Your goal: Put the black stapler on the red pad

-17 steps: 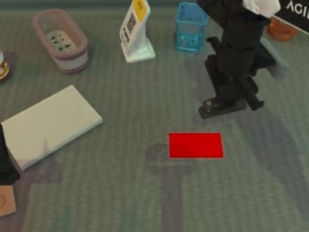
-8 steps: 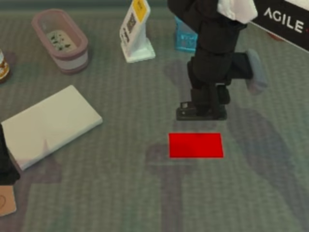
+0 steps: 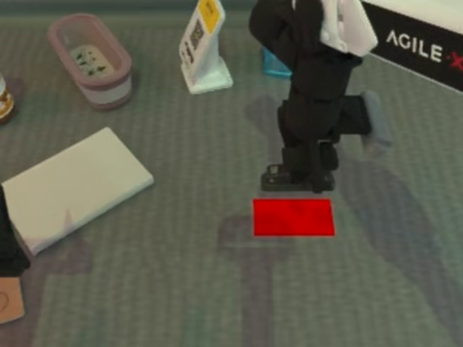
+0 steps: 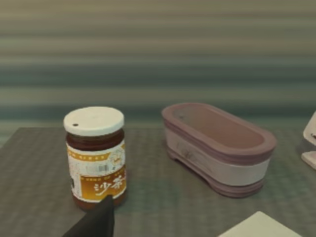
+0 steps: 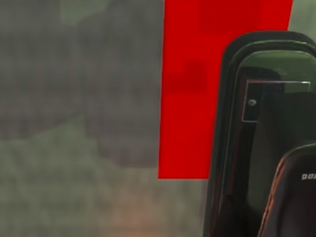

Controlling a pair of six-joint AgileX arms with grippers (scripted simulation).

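Note:
The black stapler (image 3: 293, 178) hangs lengthwise just behind the far edge of the red pad (image 3: 293, 217), with my right gripper (image 3: 309, 172) shut on it from above. In the right wrist view the stapler (image 5: 256, 133) fills the frame's side, and the red pad (image 5: 197, 89) lies beyond and beside it. One dark finger (image 5: 296, 197) presses on the stapler's body. Whether the stapler touches the table I cannot tell. My left arm (image 3: 7, 242) stays parked at the table's left edge, its gripper open, with one finger (image 4: 94, 223) showing in front of a jar.
A large white slab (image 3: 76, 184) lies at the left. A pink oval tub (image 3: 90, 58) and a white-yellow stand (image 3: 204, 47) sit at the back. A blue basket (image 3: 275, 63) is mostly hidden by the right arm. A sauce jar (image 4: 95, 155) stands far left.
My right arm has carried the stapler leftward and nearer, from right of the pad to just behind its far edge. The left arm has not moved.

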